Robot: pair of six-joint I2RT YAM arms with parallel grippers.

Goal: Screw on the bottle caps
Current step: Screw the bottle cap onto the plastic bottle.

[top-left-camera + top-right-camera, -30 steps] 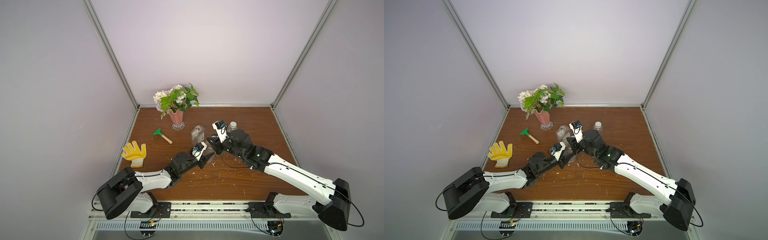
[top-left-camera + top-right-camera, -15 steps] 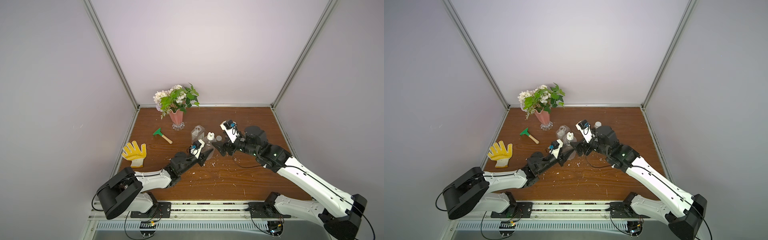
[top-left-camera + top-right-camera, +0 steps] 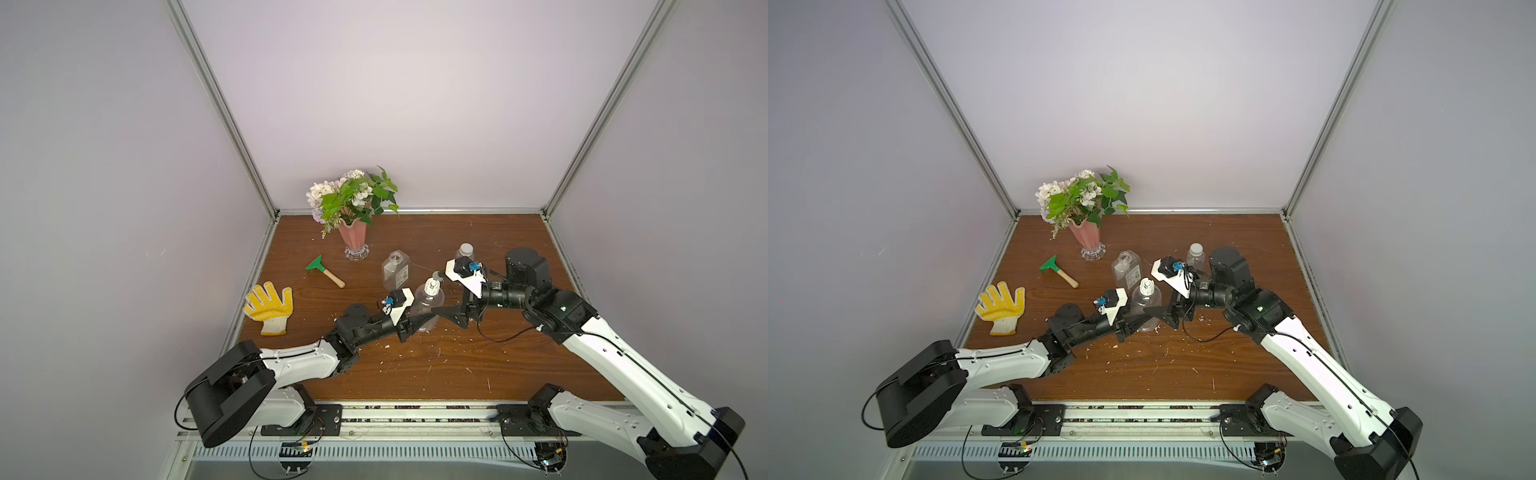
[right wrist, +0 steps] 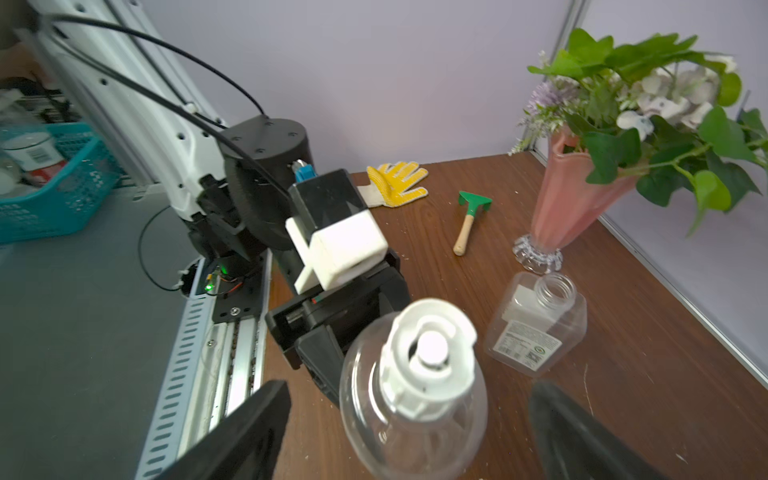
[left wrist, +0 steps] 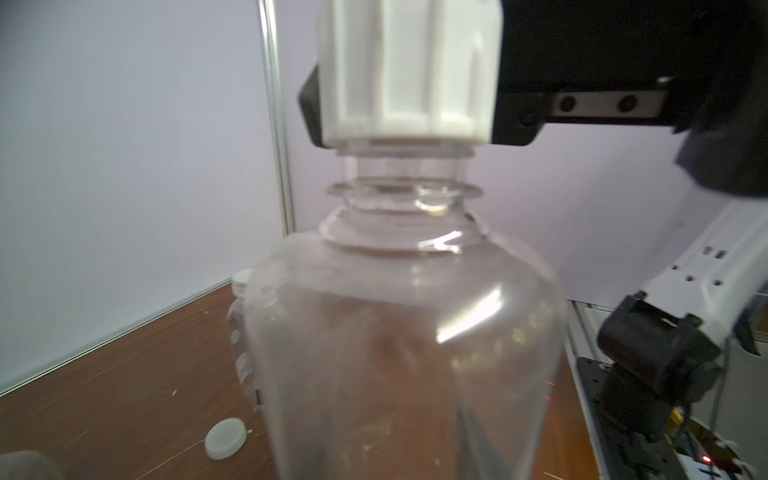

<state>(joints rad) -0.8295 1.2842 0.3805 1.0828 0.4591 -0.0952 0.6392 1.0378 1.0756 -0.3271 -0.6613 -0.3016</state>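
Observation:
A rounded clear bottle [image 3: 428, 303] [image 4: 415, 436] is held upright in the air over mid-table with a ribbed white nozzle cap [image 3: 432, 286] [image 5: 411, 83] [image 4: 428, 357] sitting on its neck. My left gripper [image 3: 428, 318] [image 5: 395, 457] is shut on the bottle's lower body. My right gripper [image 3: 440, 293] [image 4: 407, 440] is open; its fingers [image 4: 232, 436] stand wide on either side of the bottle and touch neither it nor the cap. Behind stands a square labelled bottle [image 3: 395, 270] [image 4: 536, 328] with a bare neck. A slim bottle [image 3: 464, 252] at the back wears a cap. A loose flat white cap [image 5: 225, 437] lies on the table.
A pink vase of flowers [image 3: 353, 237] stands at the back left, with a green hand rake [image 3: 324, 270] and a yellow glove [image 3: 268, 305] further left. Small white scraps litter the wooden table [image 3: 415, 365]. A teal basket [image 4: 50, 183] sits beyond the table's front rail.
My right gripper has opened, let go of the nozzle cap and drawn back to the right. The cap stays on the rounded bottle. My left gripper still holds the bottle.

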